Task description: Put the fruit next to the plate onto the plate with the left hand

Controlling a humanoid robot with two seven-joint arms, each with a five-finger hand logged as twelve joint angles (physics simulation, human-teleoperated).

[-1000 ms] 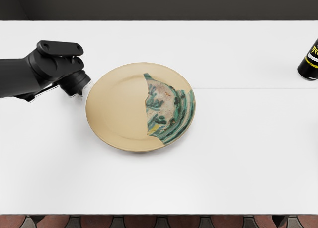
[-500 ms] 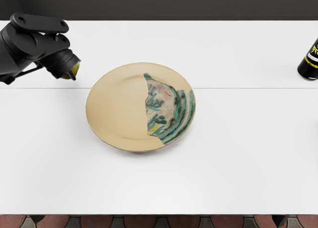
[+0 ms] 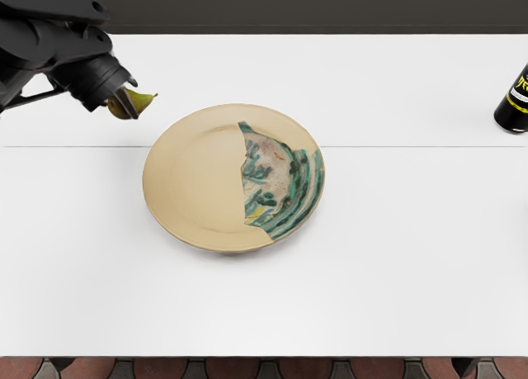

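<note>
Black left gripper [image 3: 82, 65] comes in from the top-left corner, arm running off the left edge. Its fingers are clenched around a small yellow-green fruit [image 3: 137, 103], and much of the fruit shows, its body on both sides of a slim finger and its stem end pointing right. The fruit is not on the plate: it sits in the hand, near the upper-left rim of the round tan ceramic plate [image 3: 190, 189] but apart from it. Cannot tell how high above the surface it is held. The plate lies flat near the middle of the white table [image 3: 396, 263], its left part plain tan, its right part covered by a jagged-edged patch of green and teal pattern. Nothing rests on the plate. A black bottle with a yellow label [image 3: 513, 98] stands upright at the far right edge, well apart from plate and hand, partly cut off by the frame. A thin seam line crosses the tabletop behind the plate.
</note>
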